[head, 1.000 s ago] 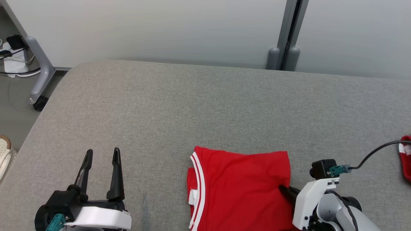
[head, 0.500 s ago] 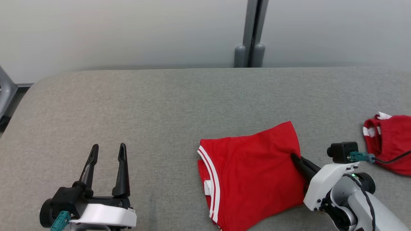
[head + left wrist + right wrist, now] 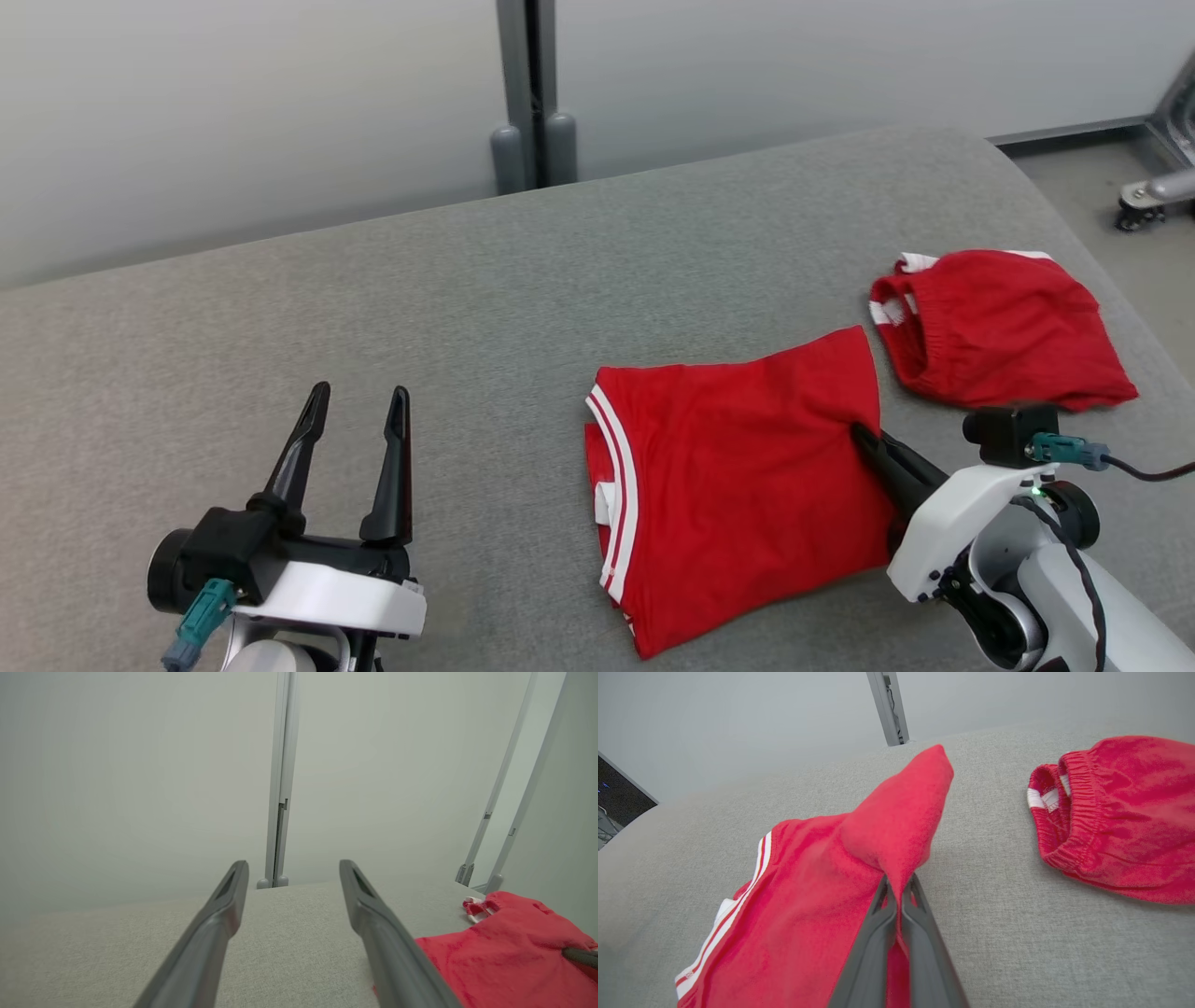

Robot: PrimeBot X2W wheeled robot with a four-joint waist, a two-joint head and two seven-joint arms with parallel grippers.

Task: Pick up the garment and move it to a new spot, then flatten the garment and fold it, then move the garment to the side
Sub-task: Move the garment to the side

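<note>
Your folded red garment (image 3: 738, 476) lay at lower centre of the head view on the grey surface (image 3: 373, 308), its right edge pinched in your right claw (image 3: 864, 437), clamped tight from the lower right, while your left claw (image 3: 359, 401) stood spread wide and empty, well apart at lower left.
</note>
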